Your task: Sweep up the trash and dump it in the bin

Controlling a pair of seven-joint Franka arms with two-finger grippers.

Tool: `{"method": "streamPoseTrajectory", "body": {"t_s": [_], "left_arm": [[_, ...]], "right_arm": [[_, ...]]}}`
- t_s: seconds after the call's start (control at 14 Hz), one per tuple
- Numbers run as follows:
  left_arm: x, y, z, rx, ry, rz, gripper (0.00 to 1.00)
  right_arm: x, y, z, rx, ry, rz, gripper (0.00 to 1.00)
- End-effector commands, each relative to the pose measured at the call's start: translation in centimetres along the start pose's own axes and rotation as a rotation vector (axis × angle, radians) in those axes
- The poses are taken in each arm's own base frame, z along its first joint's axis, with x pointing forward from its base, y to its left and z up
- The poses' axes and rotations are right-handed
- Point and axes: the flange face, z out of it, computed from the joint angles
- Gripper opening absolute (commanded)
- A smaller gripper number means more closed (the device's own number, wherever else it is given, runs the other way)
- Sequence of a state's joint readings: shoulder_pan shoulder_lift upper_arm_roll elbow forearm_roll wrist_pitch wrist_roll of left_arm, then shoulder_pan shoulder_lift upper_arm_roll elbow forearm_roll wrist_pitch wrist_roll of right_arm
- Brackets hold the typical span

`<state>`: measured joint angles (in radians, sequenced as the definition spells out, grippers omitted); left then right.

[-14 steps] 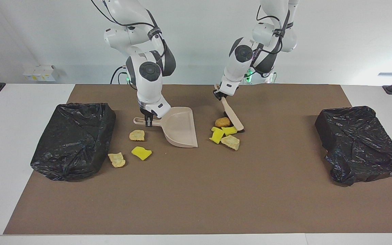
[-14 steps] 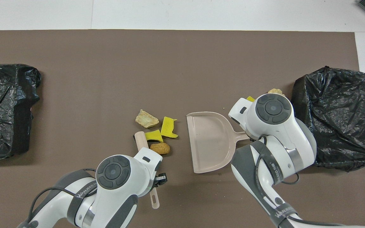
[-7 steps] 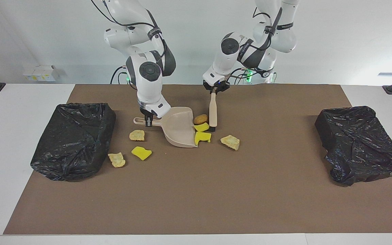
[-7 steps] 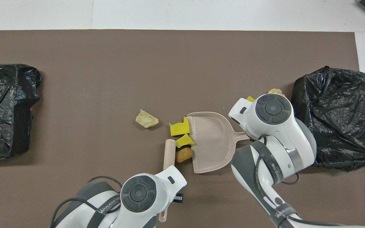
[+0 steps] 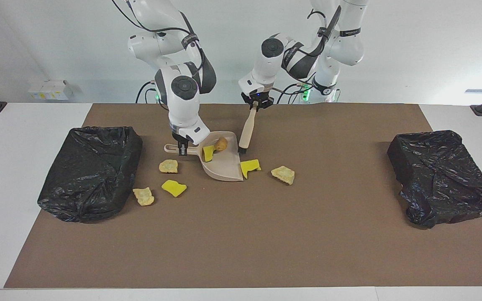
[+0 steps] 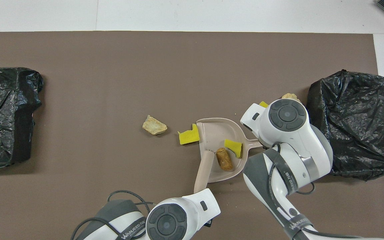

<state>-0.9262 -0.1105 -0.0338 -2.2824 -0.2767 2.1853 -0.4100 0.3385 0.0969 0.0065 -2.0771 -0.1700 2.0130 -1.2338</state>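
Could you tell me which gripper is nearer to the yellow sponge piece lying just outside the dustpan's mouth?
Left. The left gripper holds the brush above the yellow sponge piece; the right gripper grips the dustpan handle, across the pan.

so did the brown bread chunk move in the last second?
Yes. The brown chunk was swept toward the right arm's end and now lies in the dustpan, which the right gripper holds in place.

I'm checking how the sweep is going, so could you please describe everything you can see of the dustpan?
The dustpan is beige, plastic-looking, with a flat scoop, raised rim and a short handle with a hang hole. It lies on the brown mat, its mouth toward the left arm's end. The right gripper is shut on its handle. Inside lie a yellow sponge piece and a tan chunk. The brush reaches its mouth; another yellow piece lies at the lip.
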Motion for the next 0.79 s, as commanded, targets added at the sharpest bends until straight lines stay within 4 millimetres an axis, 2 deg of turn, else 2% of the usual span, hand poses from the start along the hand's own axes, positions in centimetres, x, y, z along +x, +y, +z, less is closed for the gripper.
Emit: {"method": "streamPoseTrajectory", "body": {"t_s": [0.0,0.22,0.36,0.5,0.72], "left_arm": [[2.3,0.2,-0.3,-0.019,0.004,-0.018,0.00],[4.4,-3.1,-1.2,-0.011,0.009,-0.118,0.00],[7.0,-7.6,-4.3,0.061,0.007,-0.161,0.00],[7.9,-9.4,-5.1,0.122,-0.018,-0.170,0.00],[9.5,-14.4,-5.6,0.174,-0.015,-0.217,0.00]], "right_arm": [[0.2,-1.0,-0.1,-0.016,-0.003,0.016,0.00],[0.3,-1.0,-0.2,-0.016,-0.003,0.015,0.00],[0.3,-1.0,-0.2,-0.016,-0.003,0.015,0.00],[0.3,-1.0,-0.1,-0.014,-0.003,0.014,0.00],[0.2,-1.0,-0.1,-0.014,-0.003,0.016,0.00]]}}
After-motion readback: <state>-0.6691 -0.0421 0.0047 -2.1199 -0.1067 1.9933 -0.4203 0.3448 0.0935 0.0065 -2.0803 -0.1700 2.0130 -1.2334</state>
